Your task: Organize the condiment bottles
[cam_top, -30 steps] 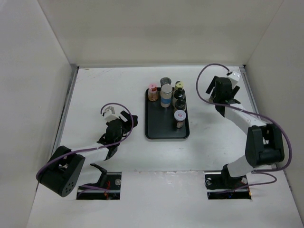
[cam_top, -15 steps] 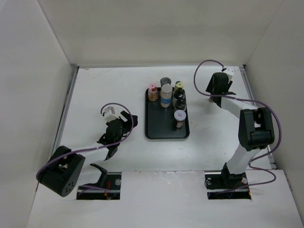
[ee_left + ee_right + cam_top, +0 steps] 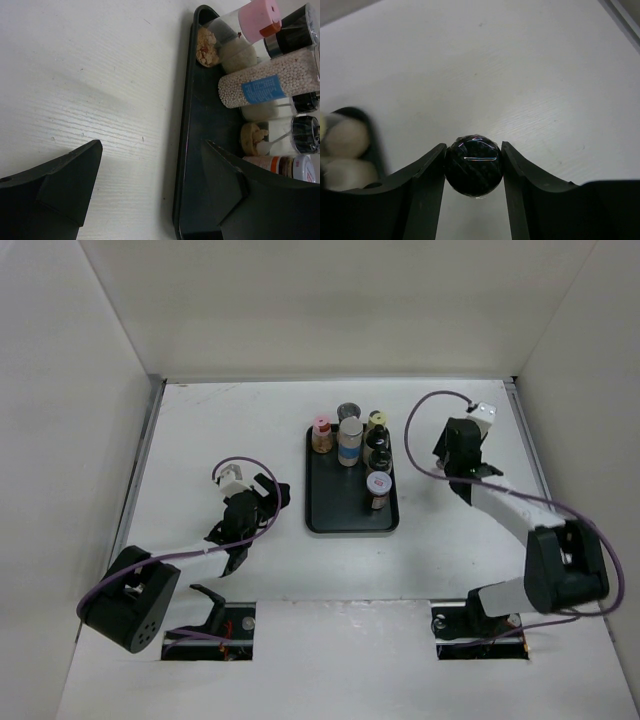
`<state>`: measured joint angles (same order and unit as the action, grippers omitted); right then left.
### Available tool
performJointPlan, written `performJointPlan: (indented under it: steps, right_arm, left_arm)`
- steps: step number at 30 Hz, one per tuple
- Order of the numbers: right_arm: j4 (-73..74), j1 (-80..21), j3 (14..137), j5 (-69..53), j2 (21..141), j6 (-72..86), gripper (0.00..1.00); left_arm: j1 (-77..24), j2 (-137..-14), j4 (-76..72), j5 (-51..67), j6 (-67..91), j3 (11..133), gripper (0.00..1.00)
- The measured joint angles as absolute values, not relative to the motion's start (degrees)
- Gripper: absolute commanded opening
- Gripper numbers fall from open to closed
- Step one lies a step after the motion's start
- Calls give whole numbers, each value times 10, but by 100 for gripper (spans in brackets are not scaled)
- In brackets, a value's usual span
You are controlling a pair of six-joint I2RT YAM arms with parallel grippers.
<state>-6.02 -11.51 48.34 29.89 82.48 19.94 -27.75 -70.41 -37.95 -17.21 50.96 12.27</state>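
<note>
Right arm: right pincer (image 3: 473, 147) is clamped on a round black cap (image 3: 472, 167), one finger touching each side. This looks like the lid of a condiment bottle. The body below the cap is hidden in the wrist view, so that is not certain. From overhead the pincer is over the white bench (image 3: 220, 430), to the right of the black tray (image 3: 335, 502) and apart from it. The cap itself is not visible from that camera.

Left arm: left pincer (image 3: 152, 145) has its fingers apart with nothing between them, only bare bench. It sits low, just beside the tray's left edge.

Tray contents, all upright, grouped in the far and right part:
- pink-lidded bottle (image 3: 321, 427), far left.
- grey-lidded bottle (image 3: 348, 411), far middle.
- blue-banded cylinder (image 3: 350, 443), taller than the rest, just in front of the grey one.
- yellow-lidded bottle (image 3: 376, 420), far right.
- first dark-capped bottle (image 3: 378, 438) and second dark-capped bottle (image 3: 380, 458), in line in front of the yellow one.
- white-lidded bottle (image 3: 377, 484), nearest in that right-hand line, with a red band under the lid.

The near left part of the tray is bare.
</note>
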Motion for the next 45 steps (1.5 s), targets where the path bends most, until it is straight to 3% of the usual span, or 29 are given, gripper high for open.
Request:
performJointPlan:
  steps: [7,13,20,26,45]
  right_arm:
    - [-11,-250,382,318,607,246,45]
    - [78,-349,369,340,542,280,45]
    - [141,-451,369,341,549,316,45]
    - [108,-506,365,340,574,333,45]
    - [4,-514,355,393,688,317,49]
  left_arm:
    - [-278,-705,-380,-172,510,123,79]
    - [-278,-705,-380,-171,510,123,79]
    - [-277,-704,-380,-171,510,123,79]
    - [-277,-702,-380,-171,510,123,79]
    - [-274,-702,-380,-171,510,123,79]
